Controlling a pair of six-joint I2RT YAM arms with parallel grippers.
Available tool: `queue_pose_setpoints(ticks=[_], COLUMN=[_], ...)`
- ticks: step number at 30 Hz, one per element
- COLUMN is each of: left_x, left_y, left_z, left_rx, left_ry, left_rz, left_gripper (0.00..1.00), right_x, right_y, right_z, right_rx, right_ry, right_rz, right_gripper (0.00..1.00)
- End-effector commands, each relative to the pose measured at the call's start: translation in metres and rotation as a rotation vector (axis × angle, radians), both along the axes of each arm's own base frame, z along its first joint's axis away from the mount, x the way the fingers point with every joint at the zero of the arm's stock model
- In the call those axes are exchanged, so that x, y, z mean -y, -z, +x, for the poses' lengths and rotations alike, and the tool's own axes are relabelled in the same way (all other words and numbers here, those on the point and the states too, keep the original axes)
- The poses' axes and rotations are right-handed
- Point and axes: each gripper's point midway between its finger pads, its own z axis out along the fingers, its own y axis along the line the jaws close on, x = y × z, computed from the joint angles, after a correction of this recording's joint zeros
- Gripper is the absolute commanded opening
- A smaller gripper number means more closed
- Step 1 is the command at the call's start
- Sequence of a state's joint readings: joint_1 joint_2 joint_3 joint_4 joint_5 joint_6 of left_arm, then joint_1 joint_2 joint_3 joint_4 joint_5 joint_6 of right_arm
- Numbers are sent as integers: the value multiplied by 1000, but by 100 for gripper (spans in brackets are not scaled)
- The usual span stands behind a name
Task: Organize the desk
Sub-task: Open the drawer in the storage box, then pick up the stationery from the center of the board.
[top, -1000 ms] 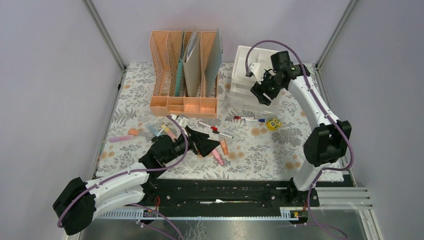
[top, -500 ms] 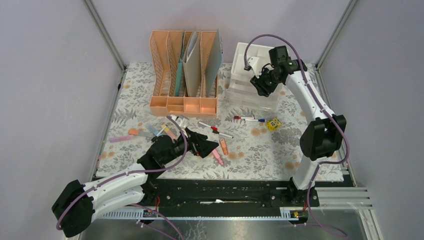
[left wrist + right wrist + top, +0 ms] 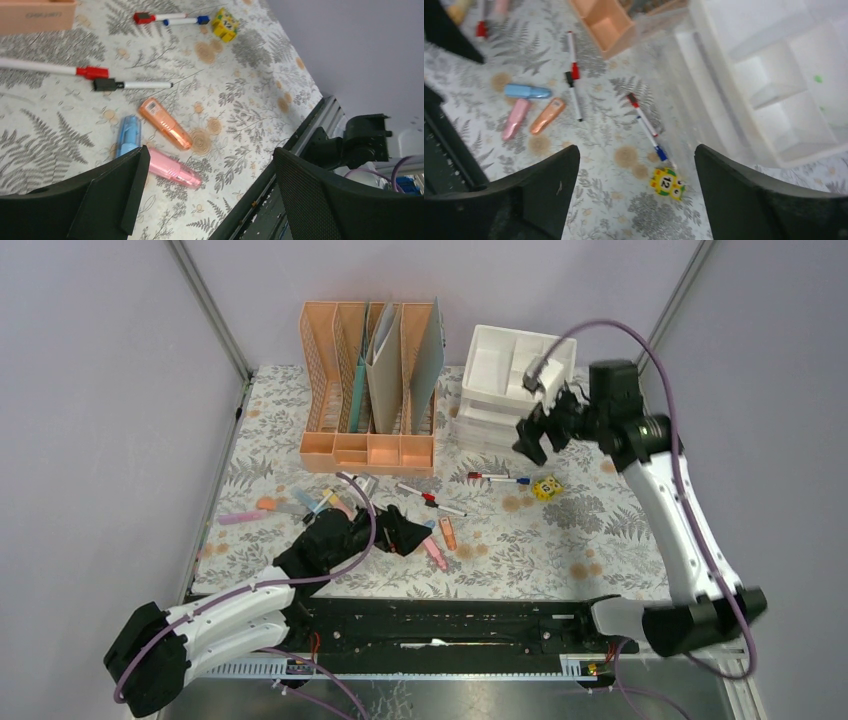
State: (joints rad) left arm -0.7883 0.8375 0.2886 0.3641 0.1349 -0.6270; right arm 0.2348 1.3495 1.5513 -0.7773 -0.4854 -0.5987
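Pale cloth, printed with grey ferns and little orange flowers, is covering the bench, which is filling the floor of a booth with lilac walls and aluminium corner posts. At the far edge a peach file rack is standing with a few folders in its slots. Just beside it on the right a white drawer unit is sitting with its divided top tray showing.

Several things are lying scattered over the middle of the cloth:
- whiteboard markers (red, black and blue caps)
- a small yellow cube with a number on it
- three stubby capped pieces close together, one orange, one pink and one blue

More pastel bits are lying towards the left side.

The left claw is hanging low over the middle cluster, its jaws gaping wide with nothing between them. Its black body is hiding part of the clutter from above. The right claw is hovering in the air in front of the drawer unit, above the markers and the cube, jaws likewise spread and empty. A black rail is running along the near edge.
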Motion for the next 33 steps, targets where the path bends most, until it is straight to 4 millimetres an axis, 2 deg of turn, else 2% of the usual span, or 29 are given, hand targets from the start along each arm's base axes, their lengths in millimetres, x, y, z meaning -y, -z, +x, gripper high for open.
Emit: queue_pose_setpoints(ticks=[1, 4, 5, 8, 12, 14, 17, 22, 30, 33], left_x=[-5, -8, -9, -14, -23, -25, -24, -9, 4, 8], left_y=[3, 20, 26, 38, 57, 64, 73, 88, 104, 109], left_z=[10, 7, 6, 7, 15, 20, 25, 29, 43, 47], left_rx=[-81, -163, -185, -241, -278, -266, -241, -230, -217, -213], left_ry=[-61, -73, -76, -106, -157, -183, -202, -141, -96, -86], left_rz=[12, 55, 74, 150, 338, 442, 574, 736, 861, 890], left_gripper=[99, 99, 99, 98, 99, 98, 95, 81, 53, 48], right_x=[-29, -29, -26, -18, -4, 4, 12, 18, 19, 19], right_y=[0, 17, 28, 45, 76, 86, 92, 93, 94, 95], right_z=[-67, -97, -104, -105, -99, -95, -89, -88, -89, -89], right_rx=[-24, -4, -11, 42, -18, -53, -53, -27, -20, -21], right_ry=[-149, -175, -170, -122, -68, -16, 28, 55, 55, 56], right_rz=[230, 281, 279, 304, 342, 319, 279, 260, 255, 255], right_gripper=[99, 100, 100, 100, 100, 100, 100, 100, 100, 100])
